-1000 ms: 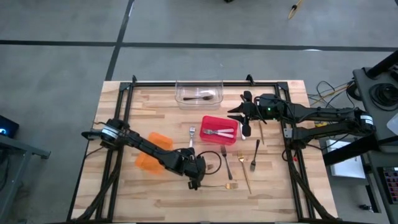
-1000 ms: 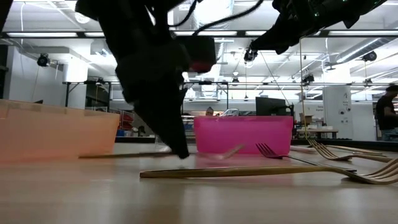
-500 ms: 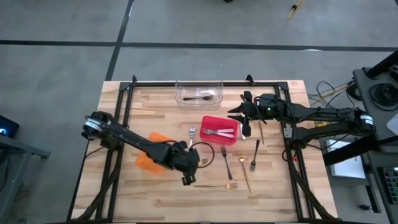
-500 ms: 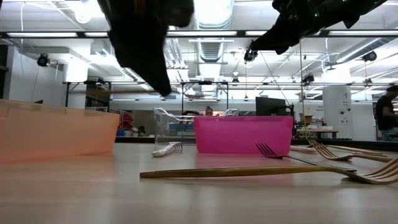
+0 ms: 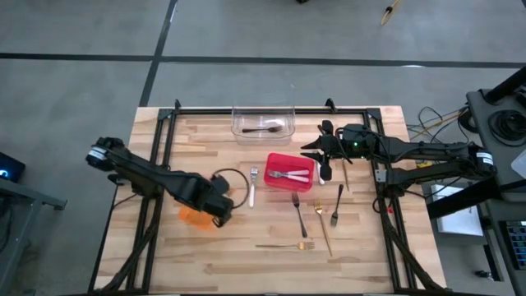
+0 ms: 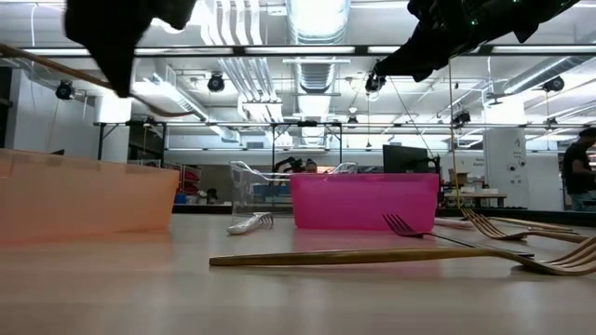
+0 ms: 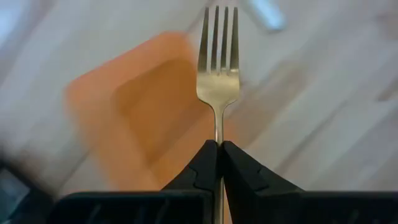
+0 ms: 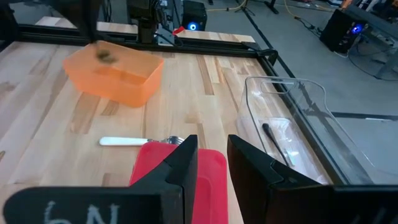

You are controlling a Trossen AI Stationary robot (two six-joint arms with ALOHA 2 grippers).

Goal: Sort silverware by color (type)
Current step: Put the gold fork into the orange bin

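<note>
Overhead, a pale wooden plank table (image 5: 205, 263) framed by black rails sits on a grey floor, and the level view looks past it into a large workshop with ceiling lights, shelving and a person at the far right edge. Three bins stand on the wood: a clear bin (image 5: 263, 121) at the far edge with a dark utensil (image 5: 261, 129) lying in it, a red bin (image 5: 289, 171) near the middle with silver pieces (image 5: 287, 174) in it, and an orange bin (image 5: 194, 215) toward the left. The left gripper (image 7: 219, 152), over the orange bin, has its fingers pinched tight on the handle of a gold fork (image 7: 218, 68), which sticks out on both sides of the fingers, roughly level, its long axis crosswise to the gripper. A silver fork (image 5: 252, 187) lies beside the red bin, lengthwise front to back, tines toward the far edge. Right of it, a dark fork (image 5: 297, 210), a gold fork (image 5: 320, 224) and another dark fork (image 5: 337, 205) lie roughly parallel, front to back. Another gold fork (image 5: 285, 245) lies crosswise nearer the front, tines to the right. The right gripper (image 5: 322, 152) hangs just beside the red bin, its fingers a narrow gap apart with nothing between them.
</note>
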